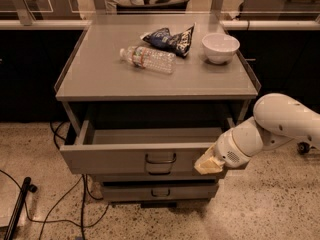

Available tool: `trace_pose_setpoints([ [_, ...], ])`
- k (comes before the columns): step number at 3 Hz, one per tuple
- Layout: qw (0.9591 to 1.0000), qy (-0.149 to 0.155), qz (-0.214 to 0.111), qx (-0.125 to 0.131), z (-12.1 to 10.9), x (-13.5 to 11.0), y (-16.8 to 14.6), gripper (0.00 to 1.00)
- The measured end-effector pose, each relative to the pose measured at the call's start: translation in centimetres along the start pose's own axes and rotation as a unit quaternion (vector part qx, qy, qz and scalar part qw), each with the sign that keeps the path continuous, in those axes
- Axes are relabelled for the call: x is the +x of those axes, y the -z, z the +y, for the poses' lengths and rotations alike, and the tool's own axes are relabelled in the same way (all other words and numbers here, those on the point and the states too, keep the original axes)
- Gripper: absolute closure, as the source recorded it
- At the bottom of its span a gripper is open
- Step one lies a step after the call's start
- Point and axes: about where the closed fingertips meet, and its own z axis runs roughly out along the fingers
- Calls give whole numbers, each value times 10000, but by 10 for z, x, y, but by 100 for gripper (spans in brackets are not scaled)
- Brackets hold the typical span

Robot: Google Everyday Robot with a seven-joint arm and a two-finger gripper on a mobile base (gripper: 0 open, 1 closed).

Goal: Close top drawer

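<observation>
The top drawer (120, 158) is a wide grey drawer, pulled well out from the grey cabinet (100, 79) and empty inside. Its dark loop handle (160, 160) sits at the centre of the front panel. My gripper (206, 166) is at the end of the white arm (280, 121), coming in from the right. Its yellowish tip touches the right end of the drawer's front panel. Two lower drawers (160, 190) under it are pushed in further.
On the cabinet top lie a clear plastic bottle (147, 59), a dark chip bag (169, 39) and a white bowl (220, 47). Cables (75, 204) and a black pole (17, 206) lie on the speckled floor at left. A glass barrier stands behind the cabinet.
</observation>
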Motion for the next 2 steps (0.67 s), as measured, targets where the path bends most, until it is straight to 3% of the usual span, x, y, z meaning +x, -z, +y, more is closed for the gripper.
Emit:
trace_pose_setpoints([
  [2,9993,-176,-281,-191,-35,-8,14,28],
])
